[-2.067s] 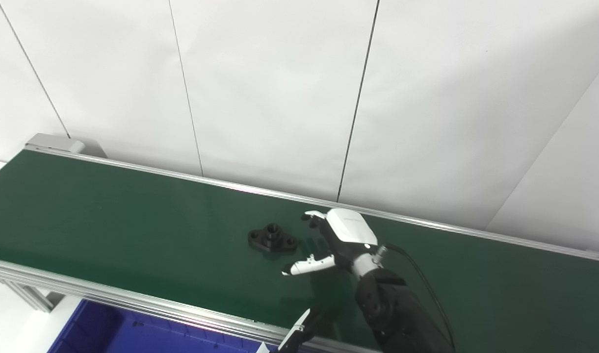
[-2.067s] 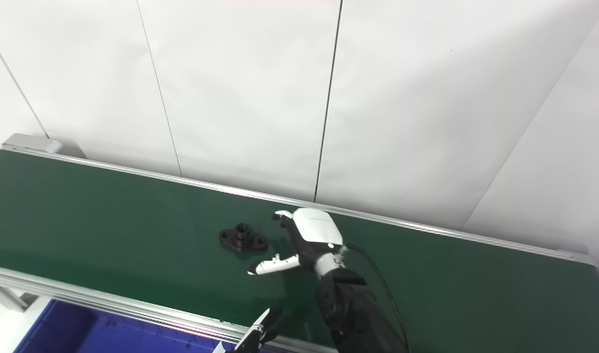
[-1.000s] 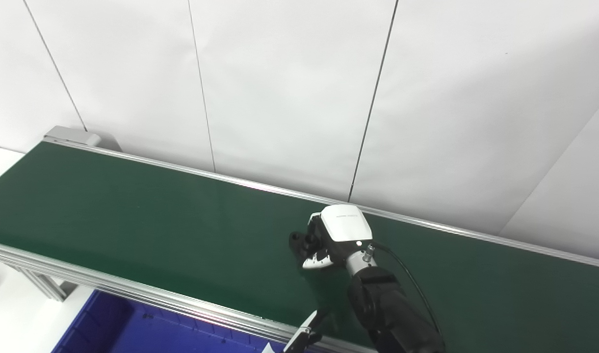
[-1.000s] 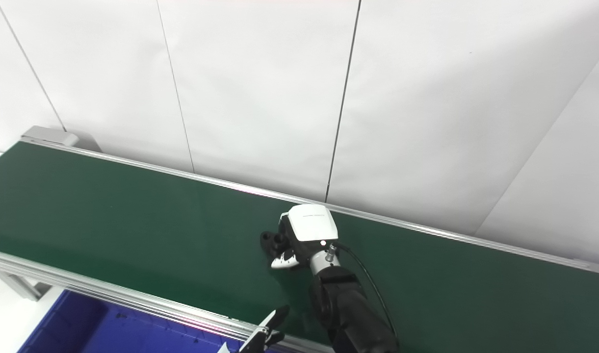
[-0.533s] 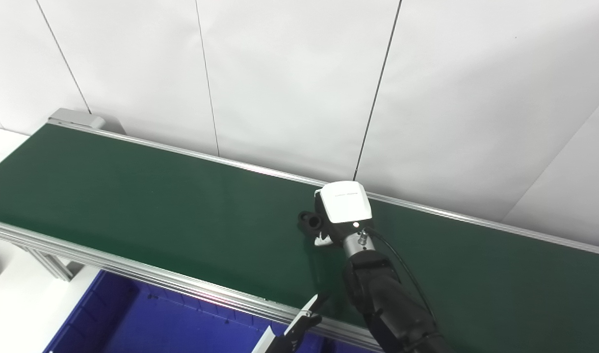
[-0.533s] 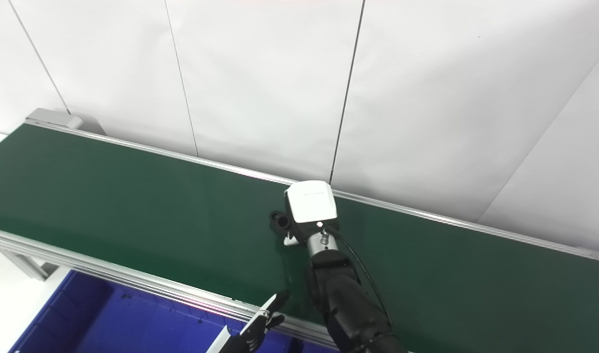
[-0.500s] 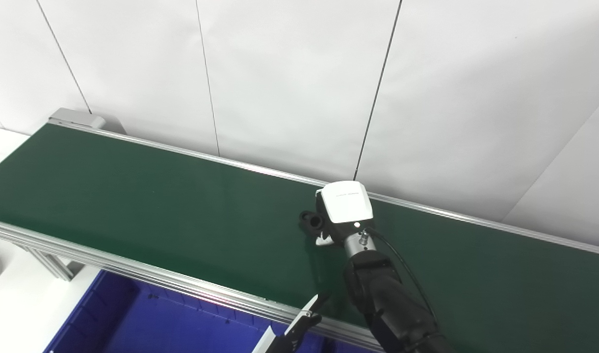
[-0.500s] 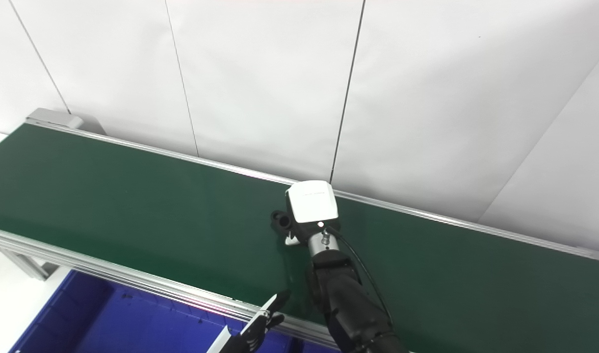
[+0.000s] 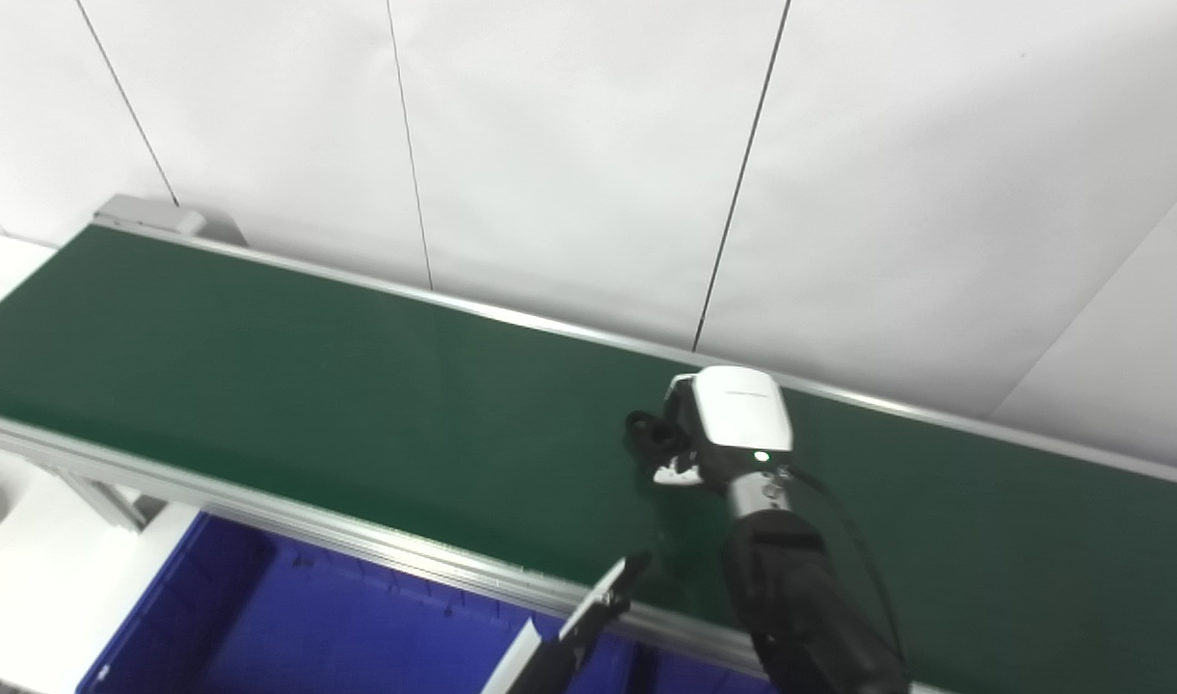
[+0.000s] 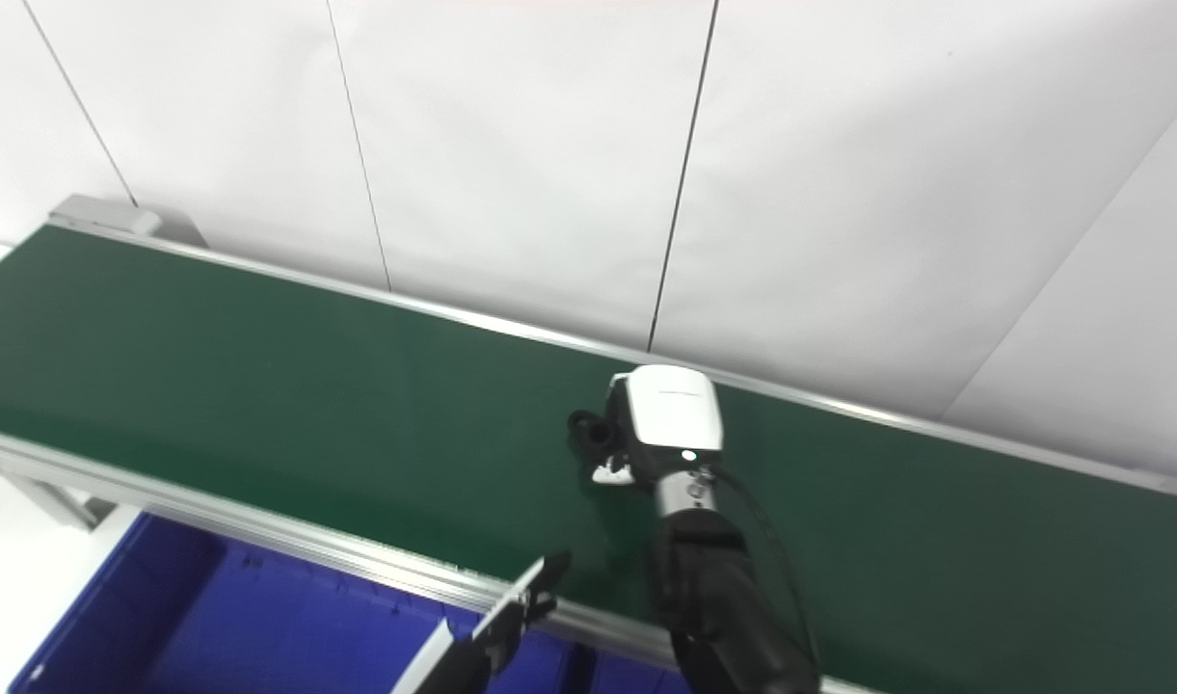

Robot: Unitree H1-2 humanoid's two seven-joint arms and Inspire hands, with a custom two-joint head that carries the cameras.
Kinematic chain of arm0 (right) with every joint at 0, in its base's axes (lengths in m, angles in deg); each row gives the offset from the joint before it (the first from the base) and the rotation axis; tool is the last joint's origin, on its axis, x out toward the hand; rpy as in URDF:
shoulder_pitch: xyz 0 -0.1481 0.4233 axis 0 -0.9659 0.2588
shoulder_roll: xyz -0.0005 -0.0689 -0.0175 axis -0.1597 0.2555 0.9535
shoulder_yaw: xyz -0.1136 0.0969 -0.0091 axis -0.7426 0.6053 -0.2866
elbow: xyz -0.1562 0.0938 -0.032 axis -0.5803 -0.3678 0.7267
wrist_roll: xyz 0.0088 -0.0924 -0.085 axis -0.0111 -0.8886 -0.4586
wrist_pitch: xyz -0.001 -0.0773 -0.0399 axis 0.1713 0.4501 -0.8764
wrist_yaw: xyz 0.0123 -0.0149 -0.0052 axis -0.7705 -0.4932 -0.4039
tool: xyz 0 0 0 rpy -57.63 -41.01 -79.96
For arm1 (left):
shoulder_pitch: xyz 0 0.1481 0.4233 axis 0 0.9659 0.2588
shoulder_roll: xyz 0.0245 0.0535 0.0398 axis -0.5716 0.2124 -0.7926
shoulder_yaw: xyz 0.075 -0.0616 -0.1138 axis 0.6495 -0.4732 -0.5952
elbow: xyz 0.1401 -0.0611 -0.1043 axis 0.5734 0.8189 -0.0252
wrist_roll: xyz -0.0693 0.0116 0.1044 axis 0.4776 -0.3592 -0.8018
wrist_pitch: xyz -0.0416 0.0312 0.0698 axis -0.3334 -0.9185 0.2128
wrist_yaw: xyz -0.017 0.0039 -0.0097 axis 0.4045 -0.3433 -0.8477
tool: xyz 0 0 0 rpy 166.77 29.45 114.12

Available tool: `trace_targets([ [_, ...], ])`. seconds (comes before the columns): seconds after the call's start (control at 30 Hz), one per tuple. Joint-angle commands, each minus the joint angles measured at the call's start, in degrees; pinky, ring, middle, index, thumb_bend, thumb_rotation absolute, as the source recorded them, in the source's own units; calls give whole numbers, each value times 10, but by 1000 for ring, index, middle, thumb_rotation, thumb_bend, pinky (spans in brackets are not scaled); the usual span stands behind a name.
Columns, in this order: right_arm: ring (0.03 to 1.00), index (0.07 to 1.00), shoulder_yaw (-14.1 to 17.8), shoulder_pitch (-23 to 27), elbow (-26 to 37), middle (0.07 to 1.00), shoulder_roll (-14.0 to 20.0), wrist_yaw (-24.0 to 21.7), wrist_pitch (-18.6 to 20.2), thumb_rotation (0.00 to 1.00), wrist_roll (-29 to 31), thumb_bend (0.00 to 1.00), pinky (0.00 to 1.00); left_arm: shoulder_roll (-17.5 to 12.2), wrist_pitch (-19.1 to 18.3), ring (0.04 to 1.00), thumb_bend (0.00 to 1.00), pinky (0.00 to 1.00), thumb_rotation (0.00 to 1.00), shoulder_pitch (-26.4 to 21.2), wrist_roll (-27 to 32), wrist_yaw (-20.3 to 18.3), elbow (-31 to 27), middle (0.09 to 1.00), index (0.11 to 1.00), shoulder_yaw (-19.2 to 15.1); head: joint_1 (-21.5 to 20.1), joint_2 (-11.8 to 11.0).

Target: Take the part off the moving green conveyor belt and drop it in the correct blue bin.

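The black flanged part is held in my right hand, which is shut on it just above the green conveyor belt, near the belt's far rail. Only the part's left end sticks out past the white-backed hand; the rest of the part is hidden. My left hand shows only at the bottom edge, over the belt's near rail, with a fingertip pointing up. A blue bin sits below the near rail at the lower left.
The belt's near aluminium rail runs between the belt and the bin. A white panelled wall stands right behind the far rail. The belt's grey end housing is at the far left.
My right hand was open beside the part, then closed on it and lifted it. In the last half second the hand and part have moved a little to the right. The camera has also shifted.
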Motion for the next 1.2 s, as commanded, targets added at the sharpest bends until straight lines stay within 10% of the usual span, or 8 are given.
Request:
trace_targets([
  [0.0,167,490,12,-7,55,258,7,-24,14,132,0,506,107,12,0,1000,885,983,742,7,14,-5,-29,1000,1000,15,-22,10],
  [0.7,163,487,92,-223,555,244,12,-291,43,139,-146,504,106,-66,-98,1000,963,1000,875,-12,108,-39,-145,1000,1000,-56,-237,113],
  [0.9,163,486,110,-320,633,246,-10,-372,27,138,-196,505,108,-73,-119,1000,978,1000,870,-19,127,-46,-159,1000,1000,-69,-249,126],
  [1.17,182,489,115,-470,623,272,-24,-349,-14,143,-217,502,119,-70,-133,1000,957,1000,879,-23,127,-47,-165,1000,1000,-75,-249,136],
])
